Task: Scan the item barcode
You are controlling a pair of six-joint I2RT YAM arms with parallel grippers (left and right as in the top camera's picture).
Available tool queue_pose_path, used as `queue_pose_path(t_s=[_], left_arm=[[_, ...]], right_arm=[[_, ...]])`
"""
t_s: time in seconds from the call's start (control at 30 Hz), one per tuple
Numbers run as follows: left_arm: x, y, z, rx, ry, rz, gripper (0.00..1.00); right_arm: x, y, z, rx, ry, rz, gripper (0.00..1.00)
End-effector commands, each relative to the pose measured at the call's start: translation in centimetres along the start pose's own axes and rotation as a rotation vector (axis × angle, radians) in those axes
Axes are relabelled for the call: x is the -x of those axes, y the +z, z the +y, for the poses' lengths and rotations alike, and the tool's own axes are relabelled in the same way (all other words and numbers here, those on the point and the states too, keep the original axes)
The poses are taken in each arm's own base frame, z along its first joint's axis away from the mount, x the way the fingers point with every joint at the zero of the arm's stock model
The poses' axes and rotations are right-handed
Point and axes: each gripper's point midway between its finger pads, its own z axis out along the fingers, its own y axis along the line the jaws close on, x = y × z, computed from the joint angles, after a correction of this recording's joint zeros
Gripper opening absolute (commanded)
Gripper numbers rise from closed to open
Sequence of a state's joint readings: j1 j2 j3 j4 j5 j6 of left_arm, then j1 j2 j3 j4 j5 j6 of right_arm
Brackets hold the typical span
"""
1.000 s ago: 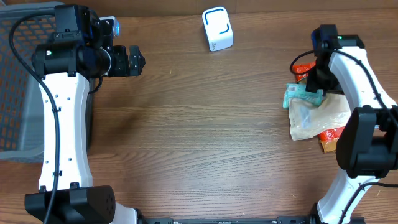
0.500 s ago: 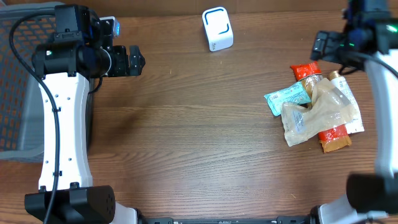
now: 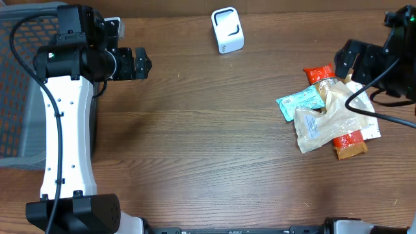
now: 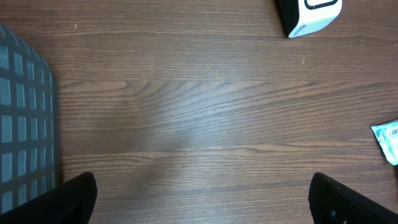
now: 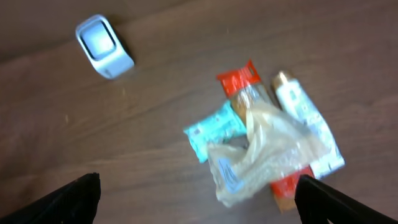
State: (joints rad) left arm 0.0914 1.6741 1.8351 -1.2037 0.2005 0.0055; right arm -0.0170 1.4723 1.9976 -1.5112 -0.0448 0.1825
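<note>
Teal packet (image 3: pixel 300 102) at the left edge of the heap, tucked partly under a clear plastic bag (image 3: pixel 325 120), right side of the wooden table (image 3: pixel 195 149). Long axis slanting left-right. Well below the right gripper (image 3: pixel 356 60), spread wide, empty. Left gripper (image 3: pixel 138 63) likewise spread, well apart. White scanner (image 3: pixel 227 30) between the arms. Probably the right arm's pick.

One white scanner (image 3: pixel 227 30), one grey mesh basket (image 3: pixel 19 78), one wooden table (image 3: pixel 195 143), one teal packet (image 3: pixel 299 103), one clear plastic bag (image 3: pixel 331 120), one red-ended packet (image 3: pixel 318 73), one white tube (image 5: pixel 297 102).
</note>
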Motion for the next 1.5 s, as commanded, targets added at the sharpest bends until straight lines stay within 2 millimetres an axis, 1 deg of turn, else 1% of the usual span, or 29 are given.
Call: queue_pose_path(t_s=[0.0, 0.17, 0.23, 0.33, 0.37, 0.43, 0.5, 0.57, 0.7, 0.77, 0.83, 0.9, 1.0, 1.1, 1.2, 1.3, 1.47], left_arm=[[0.5, -0.4, -0.3, -0.002, 0.004, -0.018, 1.00], [0.5, -0.4, -0.3, -0.002, 0.004, -0.018, 1.00], [0.5, -0.4, -0.3, -0.002, 0.004, -0.018, 0.99], [0.5, -0.4, -0.3, -0.002, 0.004, -0.018, 1.00], [0.5, -0.4, -0.3, -0.002, 0.004, -0.018, 1.00], [0.5, -0.4, -0.3, -0.002, 0.004, -0.018, 1.00], [0.5, -0.4, -0.3, -0.002, 0.004, -0.018, 1.00], [0.5, -0.4, -0.3, -0.002, 0.004, -0.018, 1.00], [0.5, -0.4, -0.3, -0.002, 0.004, -0.018, 1.00], [0.5, -0.4, -0.3, -0.002, 0.004, -0.018, 1.00], [0.5, -0.4, -0.3, -0.002, 0.004, -0.018, 1.00], [0.5, -0.4, -0.3, -0.002, 0.004, -0.018, 0.99], [0.5, -0.4, -0.3, -0.002, 0.004, -0.018, 1.00], [0.5, -0.4, -0.3, -0.002, 0.004, -0.018, 0.99], [0.5, -0.4, -0.3, -0.002, 0.004, -0.018, 1.00], [0.5, -0.4, -0.3, -0.002, 0.004, -0.018, 1.00], [0.5, -0.4, -0.3, -0.002, 0.004, -0.018, 1.00]], right_arm=[[-0.8, -0.5, 0.0, -0.004, -0.002, 0.030, 1.00], [-0.8, -0.5, 0.0, -0.002, -0.002, 0.026, 1.00], [-0.2, -0.5, 0.2, 0.003, -0.003, 0.005, 1.00], [1.1, -0.2, 0.5, 0.016, -0.007, -0.042, 1.00], [1.6, -0.5, 0.8, 0.026, -0.011, -0.072, 1.00], [2.7, -1.2, 1.9, 0.060, -0.040, -0.150, 1.00], [3.1, -1.7, 2.6, 0.076, -0.065, -0.191, 1.00], [3.8, -2.3, 3.6, 0.097, -0.101, -0.285, 1.00], [4.8, -3.0, 4.3, 0.132, -0.113, -0.458, 1.00], [4.6, -3.2, 4.2, 0.158, -0.116, -0.552, 1.00], [3.9, -3.3, 4.0, 0.187, -0.117, -0.656, 1.00], [2.5, -3.1, 3.5, 0.208, -0.122, -0.736, 1.00], [-0.7, -2.5, 2.3, 0.222, -0.138, -0.825, 1.00], [-4.4, -1.1, 0.4, 0.226, -0.128, -0.884, 1.00], [-7.3, 0.3, -0.8, 0.248, -0.127, -0.963, 1.00], [-9.4, 1.5, -1.9, 0.254, -0.121, -1.041, 1.00], [-11.8, 3.7, -2.7, 0.267, -0.120, -1.105, 1.00]])
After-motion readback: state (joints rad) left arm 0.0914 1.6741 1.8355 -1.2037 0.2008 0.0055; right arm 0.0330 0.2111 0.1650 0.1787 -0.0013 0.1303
